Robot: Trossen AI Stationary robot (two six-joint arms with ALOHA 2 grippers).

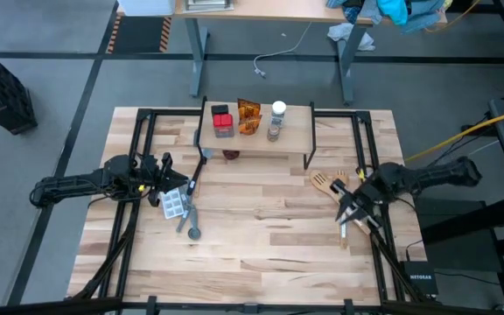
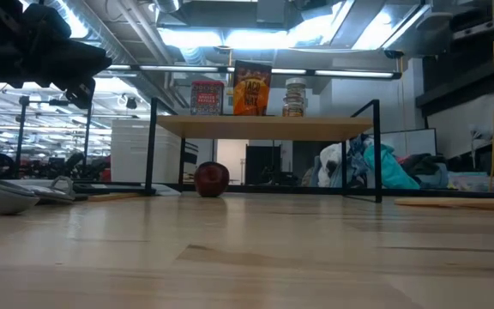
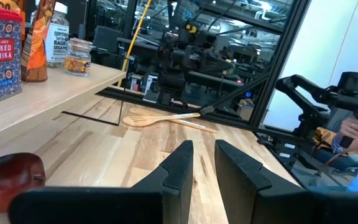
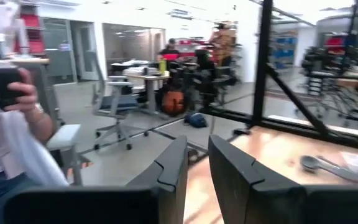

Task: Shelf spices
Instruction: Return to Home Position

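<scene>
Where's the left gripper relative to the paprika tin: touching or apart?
Apart. High view: the shelf's frame lies between the left gripper and the paprika tin on the shelf.

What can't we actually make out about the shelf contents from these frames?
Orange packs: too small in the high view to count; in the low view the front one hides any behind.
Two jars: overlap in the low view, not separable there.
Dark red round thing: the shelf covers most of it in the high view; the left wrist view's edge cuts it off.
</scene>
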